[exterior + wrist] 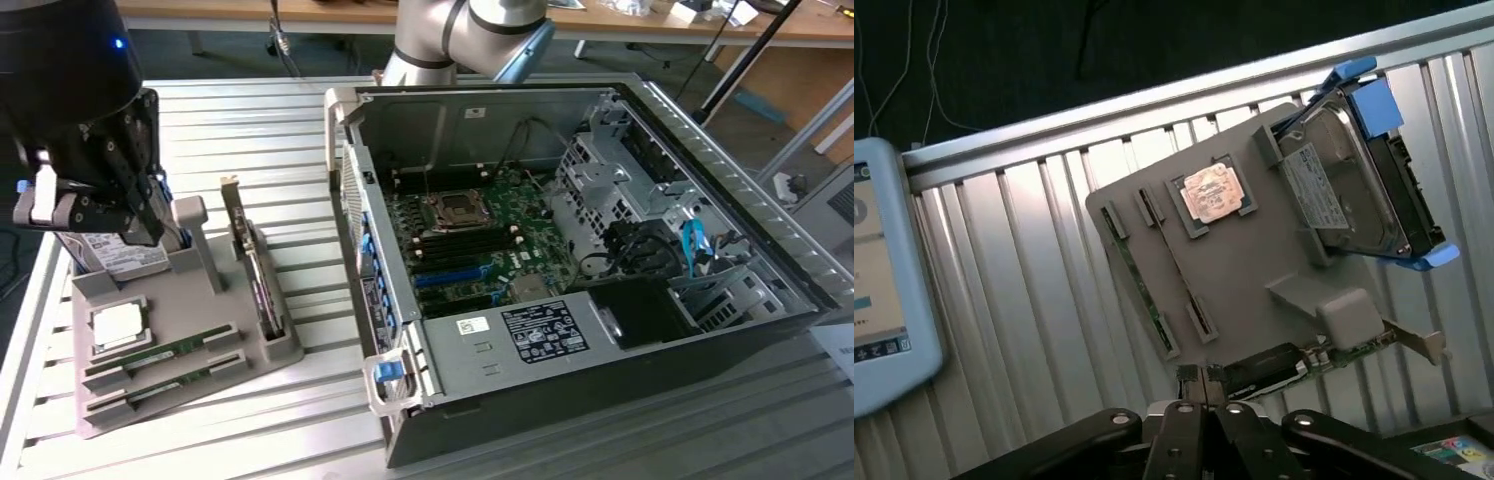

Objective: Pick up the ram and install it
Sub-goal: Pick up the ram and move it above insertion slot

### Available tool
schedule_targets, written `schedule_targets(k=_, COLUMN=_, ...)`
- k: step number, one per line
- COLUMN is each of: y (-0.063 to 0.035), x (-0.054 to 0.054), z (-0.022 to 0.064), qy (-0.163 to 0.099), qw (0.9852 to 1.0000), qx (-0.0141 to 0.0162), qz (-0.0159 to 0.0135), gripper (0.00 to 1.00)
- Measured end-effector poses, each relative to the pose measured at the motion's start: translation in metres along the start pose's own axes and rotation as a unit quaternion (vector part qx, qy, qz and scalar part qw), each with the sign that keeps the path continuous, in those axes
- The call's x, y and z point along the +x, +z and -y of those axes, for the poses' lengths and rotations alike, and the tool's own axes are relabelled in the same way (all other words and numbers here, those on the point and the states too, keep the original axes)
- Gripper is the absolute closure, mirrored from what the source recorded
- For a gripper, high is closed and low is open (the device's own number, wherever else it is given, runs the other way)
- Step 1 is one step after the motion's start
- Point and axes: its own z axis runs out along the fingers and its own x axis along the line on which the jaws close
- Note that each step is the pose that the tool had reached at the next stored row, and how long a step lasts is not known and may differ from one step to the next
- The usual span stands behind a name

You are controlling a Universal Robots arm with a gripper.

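Two ram sticks (167,352) (158,386), thin green boards, stand on edge in slots at the front of a grey holder tray (200,320) on the exterior view's left. From the wrist, one ram stick (1139,285) runs along the tray's (1254,260) edge. My gripper (134,230) hangs high above the tray, well clear of the ram. Its fingers (1204,378) are shut together with nothing between them. The open computer case (561,250) lies on the exterior view's right, its motherboard (487,240) exposed.
The tray also holds a square silver processor (118,325) (1212,190), a hard drive with blue rails (123,258) (1344,190) and an upright card with a metal bracket (260,285) (1294,365). A tablet (879,280) lies beside the slatted table (307,420).
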Motion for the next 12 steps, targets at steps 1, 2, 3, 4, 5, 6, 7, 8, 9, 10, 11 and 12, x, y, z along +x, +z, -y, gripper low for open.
schedule_targets(k=1, y=0.0001, x=0.0, z=0.0001, qy=-0.01, qw=1.0, qx=0.0001, qz=0.0002, gripper=0.89)
schedule_targets(k=2, y=0.0002, x=0.0, z=0.0, qy=-0.019, qw=0.9998, qx=0.0001, qz=0.0005, gripper=0.89)
schedule_targets(k=3, y=0.0003, x=0.0, z=0.0, qy=-0.029, qw=0.9996, qx=0.0002, qz=0.0008, gripper=0.89)
schedule_targets(k=4, y=0.0004, x=0.0, z=0.0, qy=-0.038, qw=0.9993, qx=0.0002, qz=0.0009, gripper=0.89)
schedule_targets(k=5, y=0.0005, x=0.0, z=0.0, qy=-0.047, qw=0.9989, qx=0.0003, qz=0.0012, gripper=0.89)
schedule_targets(k=6, y=0.0006, x=0.0, z=0.0, qy=-0.057, qw=0.9984, qx=0.0003, qz=0.0014, gripper=0.89)
schedule_targets(k=7, y=0.0007, x=0.0, z=0.0, qy=-0.066, qw=0.9978, qx=0.0004, qz=0.0016, gripper=0.89)
schedule_targets(k=8, y=0.0008, x=0.0, z=0.0, qy=-0.075, qw=0.9972, qx=0.0004, qz=0.0019, gripper=0.89)
schedule_targets(k=9, y=0.0009, x=0.0, z=0.0, qy=-0.084, qw=0.9965, qx=0.0005, qz=0.0021, gripper=0.89)
schedule_targets(k=10, y=0.0009, x=0.0, z=0.0, qy=-0.094, qw=0.9956, qx=0.0005, qz=0.0023, gripper=0.89)
schedule_targets(k=11, y=0.001, x=0.0, z=0.0, qy=-0.104, qw=0.9946, qx=0.0005, qz=0.0026, gripper=0.89)
schedule_targets(k=12, y=0.0011, x=0.0, z=0.0, qy=-0.113, qw=0.9936, qx=0.0006, qz=0.0028, gripper=0.89)
